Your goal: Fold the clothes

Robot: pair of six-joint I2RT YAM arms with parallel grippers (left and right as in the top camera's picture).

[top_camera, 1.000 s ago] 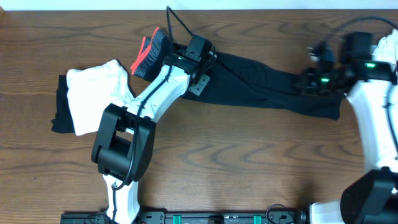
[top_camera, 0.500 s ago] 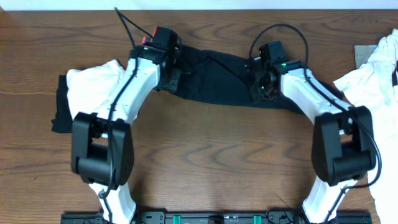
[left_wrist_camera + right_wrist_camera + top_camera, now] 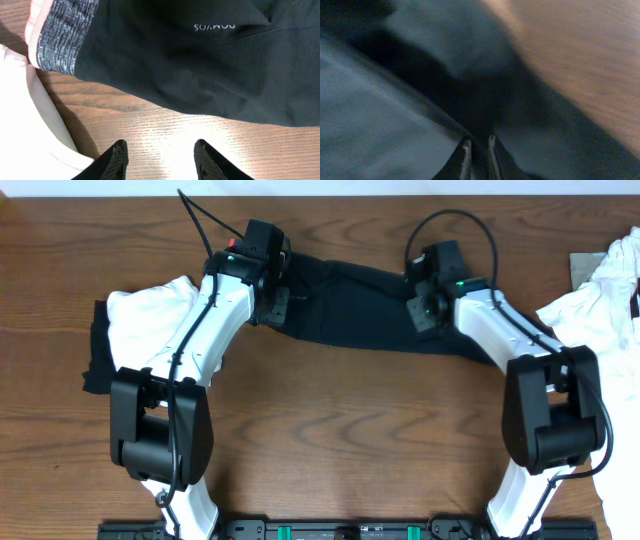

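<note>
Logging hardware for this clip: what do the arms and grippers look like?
The left arm and right arm have white shells, bulky black joints, a looping black cable and a green wrist light. The left gripper and right gripper have black pointed fingers.

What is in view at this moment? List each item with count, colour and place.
black trousers: one, black with a grey-and-red waistband, lying across the far middle of the table
left white garment: one, white, at the left end
black garment: one, black, under the left white garment
right white garment: one, white, at the right edge
grey patch: one, grey, far right; too small to identify
table: one, brown wood
left gripper: one, black fingers, open over bare wood beside the waistband
right gripper: one, black fingers, shut and empty, at the trousers
</note>
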